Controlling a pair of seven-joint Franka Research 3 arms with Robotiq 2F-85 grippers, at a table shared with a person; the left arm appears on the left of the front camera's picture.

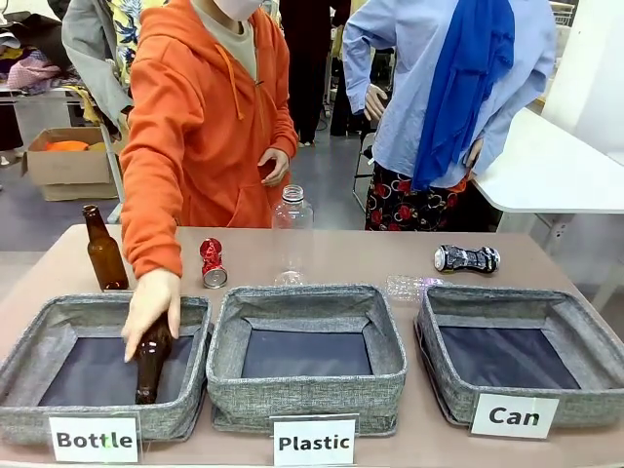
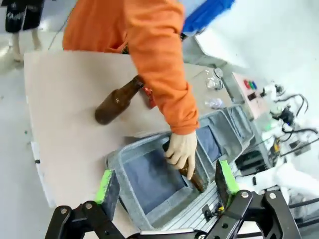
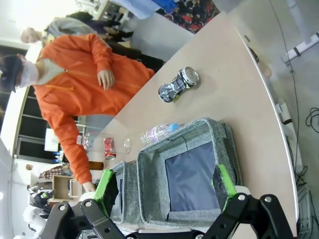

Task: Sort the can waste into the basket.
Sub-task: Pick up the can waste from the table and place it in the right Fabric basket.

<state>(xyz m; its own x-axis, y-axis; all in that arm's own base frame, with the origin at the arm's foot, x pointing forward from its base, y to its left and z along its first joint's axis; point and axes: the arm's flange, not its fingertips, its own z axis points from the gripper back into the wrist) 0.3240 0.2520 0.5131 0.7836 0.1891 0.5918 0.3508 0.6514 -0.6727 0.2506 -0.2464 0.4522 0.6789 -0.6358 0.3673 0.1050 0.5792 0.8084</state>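
A shiny red crushed can (image 1: 213,263) stands on the table behind the gap between the "Bottle" and "Plastic" bins, also seen small in the right wrist view (image 3: 109,148). A black-and-silver crushed can (image 1: 467,258) lies on its side behind the basket labelled "Can" (image 1: 437,369) at the right. My right gripper (image 3: 164,182) hangs open short of this basket (image 3: 152,186), with the patterned can (image 3: 178,84) beyond it. My left gripper (image 2: 165,181) is open short of the "Bottle" bin (image 2: 115,164), holding nothing.
A person in an orange hoodie lowers a brown bottle (image 1: 149,359) into the "Bottle" bin (image 1: 29,353). Another brown bottle (image 1: 103,251) stands at the back left. A clear bottle (image 1: 292,234) stands behind the "Plastic" bin (image 1: 304,390); a crushed clear one (image 1: 414,286) lies near the Can basket.
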